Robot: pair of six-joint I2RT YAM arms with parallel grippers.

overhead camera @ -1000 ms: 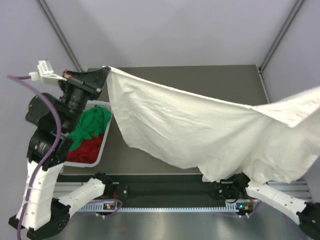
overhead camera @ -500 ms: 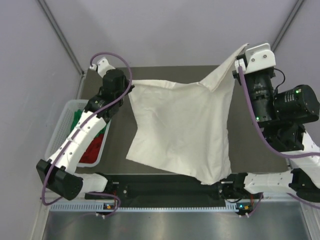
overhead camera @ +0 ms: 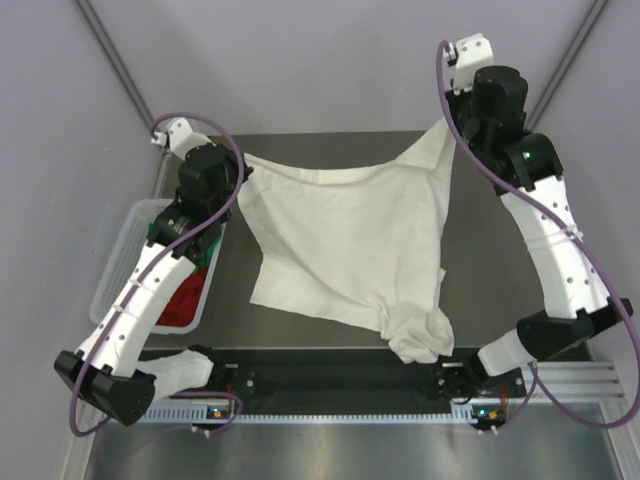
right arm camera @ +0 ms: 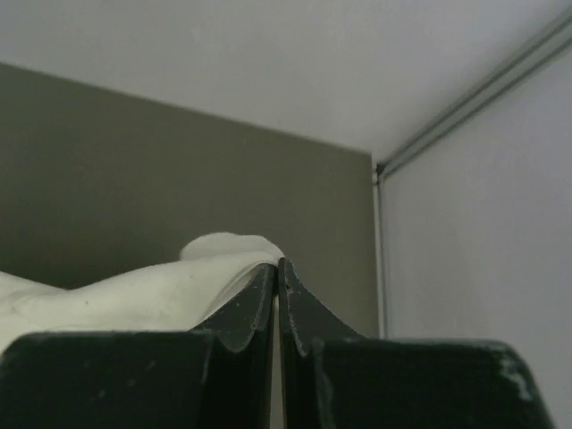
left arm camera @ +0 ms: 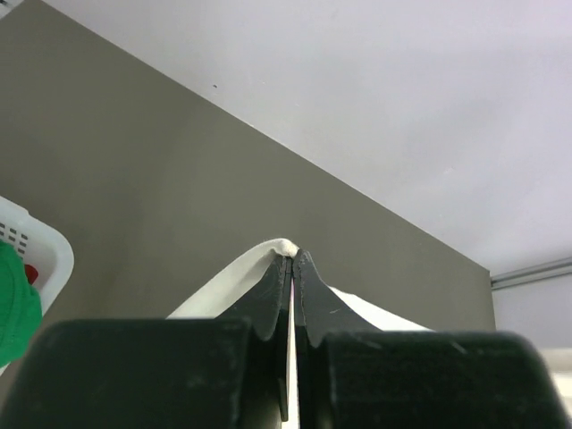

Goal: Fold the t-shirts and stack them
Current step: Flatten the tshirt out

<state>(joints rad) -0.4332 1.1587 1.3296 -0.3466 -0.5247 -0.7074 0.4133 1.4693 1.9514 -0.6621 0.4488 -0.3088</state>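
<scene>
A second before, you had the cream-white t-shirt (overhead camera: 345, 235) swung high and stretched wide across the whole overhead view. By this moment you had drawn both arms in toward the far side of the table (overhead camera: 490, 270) and lowered them. The shirt then hung as a much narrower sheet, most of it still held above the surface. Your left gripper (overhead camera: 238, 168) was clamped shut on the far left corner and your right gripper (overhead camera: 452, 135) was pinched closed on the far right corner, with cloth nipped between the tips in both wrist views. The far edge sagged a little between them, while the near right corner had bunched up at the table's near edge. That looked like the lay-flat step still under way, and the bunched corner would probably need smoothing before any fold. The green tee (left arm camera: 13, 308) and red tee (overhead camera: 172, 308) lay in the basket (overhead camera: 112, 275) on your left, not yet folded.
</scene>
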